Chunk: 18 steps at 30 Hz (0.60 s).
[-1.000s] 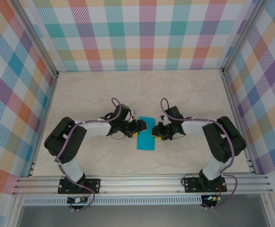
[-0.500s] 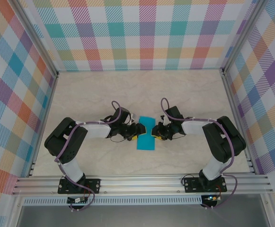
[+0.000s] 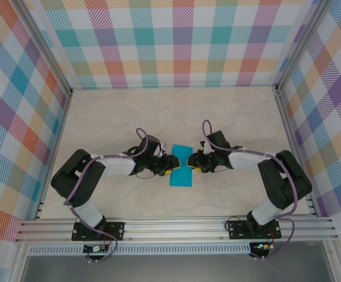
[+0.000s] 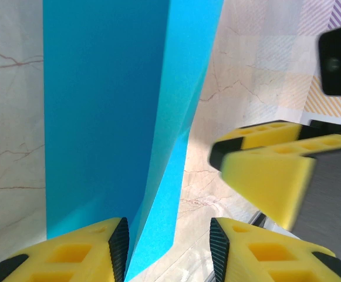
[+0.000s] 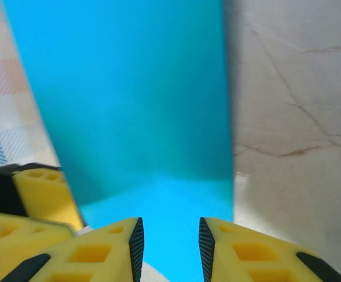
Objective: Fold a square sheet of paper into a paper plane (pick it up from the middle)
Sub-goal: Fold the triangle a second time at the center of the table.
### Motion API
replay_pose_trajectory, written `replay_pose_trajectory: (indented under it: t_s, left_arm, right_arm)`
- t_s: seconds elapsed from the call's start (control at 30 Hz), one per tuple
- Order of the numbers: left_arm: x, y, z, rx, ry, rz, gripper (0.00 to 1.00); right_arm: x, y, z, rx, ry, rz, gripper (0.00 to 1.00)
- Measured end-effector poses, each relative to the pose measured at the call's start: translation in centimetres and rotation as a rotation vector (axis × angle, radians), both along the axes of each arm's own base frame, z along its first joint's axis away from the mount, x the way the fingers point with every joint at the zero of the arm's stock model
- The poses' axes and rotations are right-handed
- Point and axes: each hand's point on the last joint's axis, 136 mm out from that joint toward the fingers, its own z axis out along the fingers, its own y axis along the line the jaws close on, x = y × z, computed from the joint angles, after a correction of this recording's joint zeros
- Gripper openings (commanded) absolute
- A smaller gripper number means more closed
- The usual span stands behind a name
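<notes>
Left side first. My left gripper (image 3: 170,165) is down low on the surface (image 3: 117,117), nosed in at the left edge of the square sheet of paper (image 3: 182,168). The sheet lies flat-ish between my two arms. From above it reads as a tall rectangle, so I'd say the first half-fold is already in.

From my left wrist, one long layer is lifted off the surface along a crease, and that raised flap runs straight into the gap between my left jaws. They're spread, with room on either side of the paper, so no pinch. I reckon they're parked there to catch the flap for the next fold.

My right gripper (image 3: 191,163) comes in from the opposite edge, tips nearly facing the left ones across the sheet. Its jaws are spread too, with a narrower gap and paper showing in it, but I can't see any clamp. My guess is it's there so the sheet doesn't skid. There are no nose folds yet, so loads left to do.
</notes>
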Motion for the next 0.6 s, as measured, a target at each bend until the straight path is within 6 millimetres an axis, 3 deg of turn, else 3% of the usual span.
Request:
replay_pose_trajectory:
  t_s: [0.17, 0.6]
  left_arm:
    - [0.1, 0.1, -0.1, 0.003, 0.003, 0.007, 0.43]
    - [0.3, -0.3, -1.0, -0.008, 0.016, 0.009, 0.44]
  right_arm:
    - [0.2, -0.2, 2.6, 0.018, -0.086, 0.007, 0.37]
    - [-1.5, -2.4, 5.6, 0.008, -0.269, -0.010, 0.43]
